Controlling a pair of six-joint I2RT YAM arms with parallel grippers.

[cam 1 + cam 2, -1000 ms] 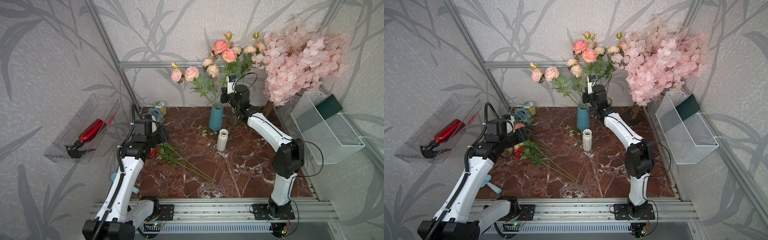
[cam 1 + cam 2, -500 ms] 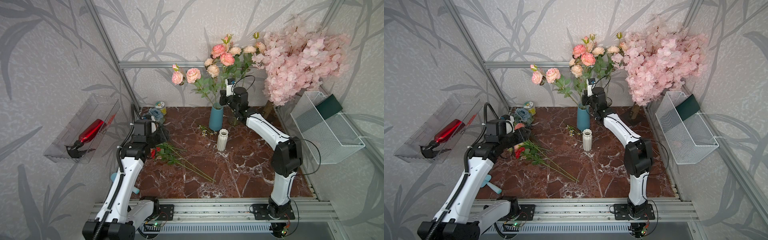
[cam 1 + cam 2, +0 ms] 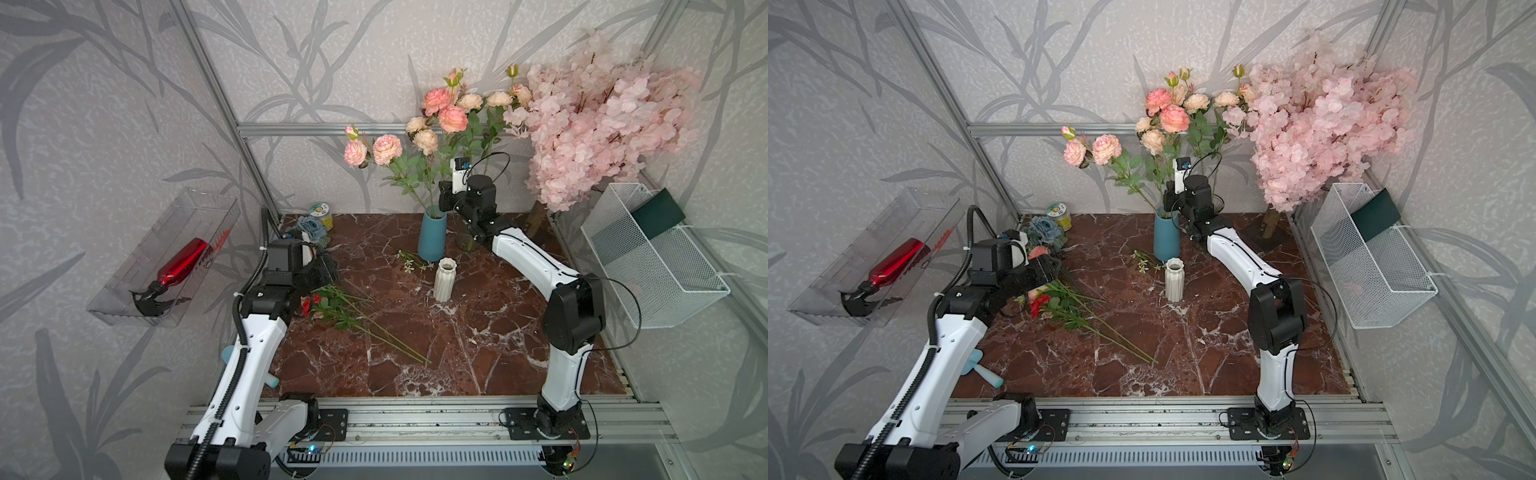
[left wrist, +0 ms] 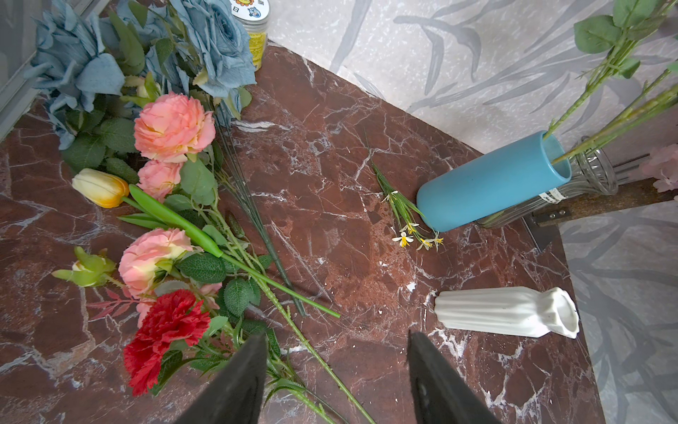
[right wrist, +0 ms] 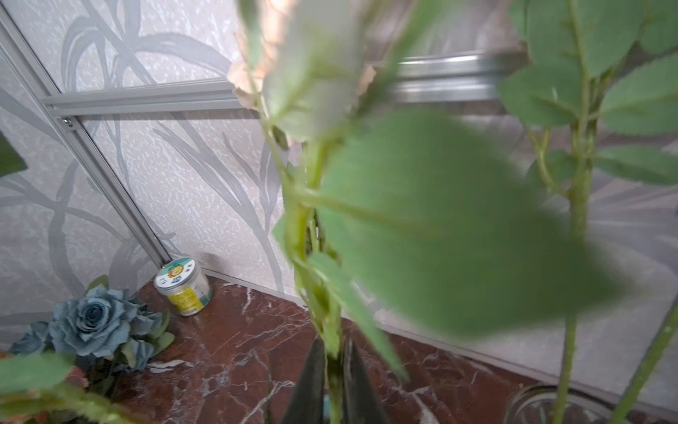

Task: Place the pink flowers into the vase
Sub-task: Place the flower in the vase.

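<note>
The blue vase [image 3: 432,235] [image 3: 1166,239] [image 4: 491,183] stands at the back of the marble table. One stem of the pink flowers [image 3: 452,117] [image 3: 1173,118] rises from its mouth, and another leans left with two blooms [image 3: 386,149]. My right gripper [image 3: 444,199] [image 3: 1169,199] [image 5: 333,352] sits just above the vase mouth, its jaws close together on the upright green stem [image 5: 332,330]. More pink flowers [image 4: 172,126] [image 3: 1038,252] lie on the table among other loose stems. My left gripper [image 3: 328,266] [image 3: 1054,266] [image 4: 335,339] hovers open over those stems, holding nothing.
A white ribbed vase [image 3: 444,278] stands in front of the blue one and a glass vase [image 3: 465,239] beside it. The blossom tree [image 3: 594,124] and wire basket [image 3: 652,266] fill the right. Blue-grey flowers [image 3: 309,226], a jar [image 3: 322,212] and a red carnation [image 4: 168,326] lie left.
My right gripper has come down and slightly left toward the vase mouth, lowering the held pink flowers. The left arm has not moved.
</note>
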